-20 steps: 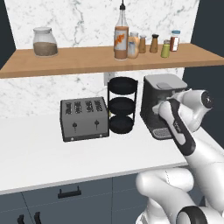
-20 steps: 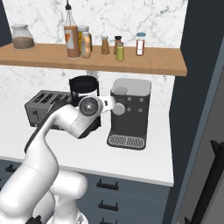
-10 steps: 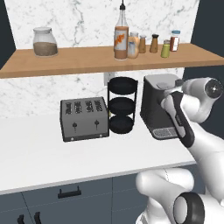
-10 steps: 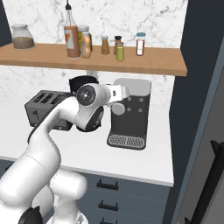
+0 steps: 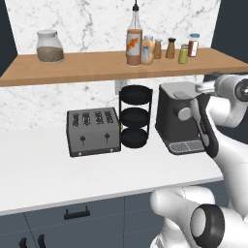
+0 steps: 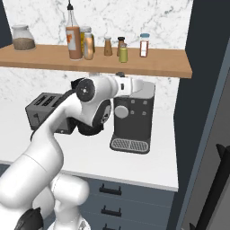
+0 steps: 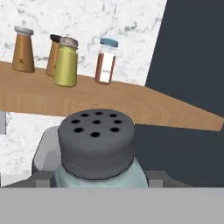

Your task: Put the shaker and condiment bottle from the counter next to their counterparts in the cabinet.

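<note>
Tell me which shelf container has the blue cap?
The red-filled one with a white label, standing farthest toward the shelf's open end, apart from the yellow-green shaker and the two brown ones; their caps are grey or dark.

No legible text, brand, number or sign found. The condiment bottle [image 5: 134, 42] on the cabinet [image 5: 97, 68] carries white label marks, too small to read. The red shaker [image 7: 105, 61] bears a pale label panel, blank or unreadable.

Pretty even, bright render lighting; soft shadow under the long light-brown wooden shelf [image 5: 116, 68], no glare, slightly soft edges.
</note>
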